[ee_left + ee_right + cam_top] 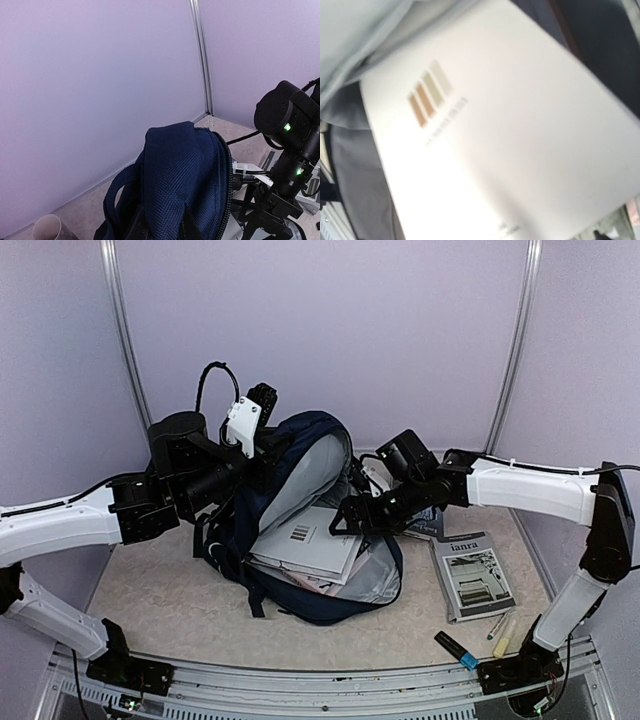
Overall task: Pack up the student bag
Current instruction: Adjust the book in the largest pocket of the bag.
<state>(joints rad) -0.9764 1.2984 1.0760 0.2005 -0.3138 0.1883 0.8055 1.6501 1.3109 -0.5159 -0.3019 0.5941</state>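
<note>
The student bag [300, 530] lies open mid-table, a dark navy backpack with light grey lining. My left gripper [262, 445] is shut on the navy fabric of its top edge [175, 170] and holds the opening up, with the fabric pinched between the fingers [192, 227]. A white book [305, 545] with a striped logo lies inside the open bag. My right gripper [343, 520] is at the book's right edge. The right wrist view is filled by the blurred white book cover [510, 140], which hides my fingers.
A grey booklet [475, 575] lies on the table right of the bag. A black marker with a blue cap [456, 649] and two pale pens [502, 630] lie near the front right. A paper cup [47, 227] stands by the back wall. The right arm [290, 125] is close beside the bag.
</note>
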